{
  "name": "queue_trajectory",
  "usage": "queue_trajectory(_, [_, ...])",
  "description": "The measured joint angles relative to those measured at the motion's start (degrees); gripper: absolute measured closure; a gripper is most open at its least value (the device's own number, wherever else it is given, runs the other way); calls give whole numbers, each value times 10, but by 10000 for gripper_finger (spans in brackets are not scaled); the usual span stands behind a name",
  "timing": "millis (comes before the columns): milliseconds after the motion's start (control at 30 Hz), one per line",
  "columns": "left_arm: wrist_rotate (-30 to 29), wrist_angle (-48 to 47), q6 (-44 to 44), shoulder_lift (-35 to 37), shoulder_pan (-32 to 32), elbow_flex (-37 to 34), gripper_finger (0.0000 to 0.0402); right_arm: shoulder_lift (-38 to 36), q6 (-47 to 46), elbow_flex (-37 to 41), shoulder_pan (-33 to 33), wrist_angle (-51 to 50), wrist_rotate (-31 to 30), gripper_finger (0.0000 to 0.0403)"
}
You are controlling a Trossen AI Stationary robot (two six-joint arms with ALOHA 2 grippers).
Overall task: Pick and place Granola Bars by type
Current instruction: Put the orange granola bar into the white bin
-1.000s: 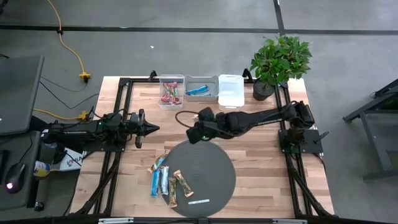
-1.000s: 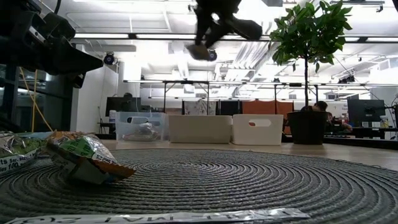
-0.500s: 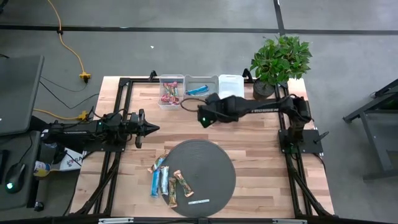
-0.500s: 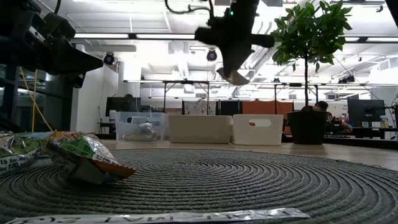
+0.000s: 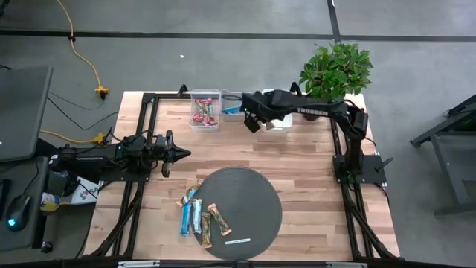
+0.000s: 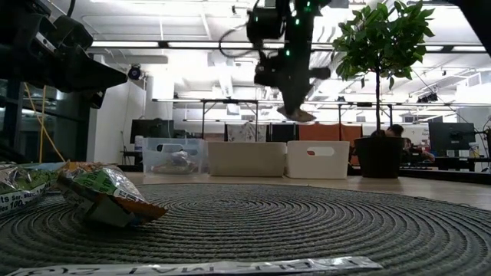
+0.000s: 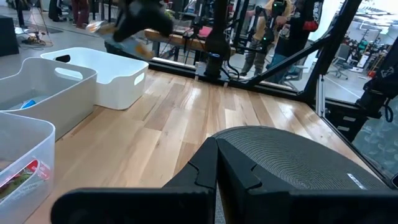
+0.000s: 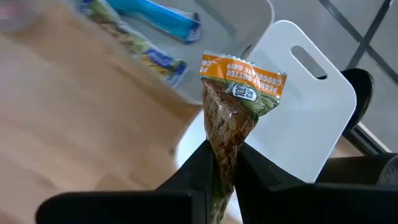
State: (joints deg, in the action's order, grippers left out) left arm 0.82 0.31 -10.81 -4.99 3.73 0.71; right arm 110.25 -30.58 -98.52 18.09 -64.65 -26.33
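1. The table (image 5: 297, 160) has a light wooden top of plank strips with a dark metal frame along its edges.
2. A round dark woven mat (image 5: 249, 205) lies on its near middle.
3. Three bins stand in a row at the far edge: a clear bin (image 5: 205, 109), a grey bin (image 5: 233, 98) and a white bin (image 5: 281, 120).
4. A potted plant (image 5: 335, 74) stands at the far right corner.
5. Several granola bars (image 5: 198, 216) lie at the mat's left edge, some on the wood, some on the mat.
6. A thin white label strip (image 5: 239, 240) lies on the mat's near edge.
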Motion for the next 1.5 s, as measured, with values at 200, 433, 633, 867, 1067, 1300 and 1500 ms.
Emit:
queue_trajectory(200, [0,0,0,0,0,0,401,38,14,0,47,15,8,368])
queue_trajectory(433, [0,0,0,0,0,0,401,64,12,0,77,31,17,369])
queue_trajectory(633, [0,0,0,0,0,0,401,67,8,0,92,34,16,360])
queue_trajectory(867, [0,0,0,0,0,0,401,67,6,0,98,31,4,361])
queue_trajectory(1067, [0,0,0,0,0,0,401,67,6,0,100,28,12,349])
queue_trajectory(1300, [0,0,0,0,0,0,401,67,-5,0,100,21,12,311])
queue_trajectory(1500, [0,0,0,0,0,0,401,67,-9,0,100,22,16,289])
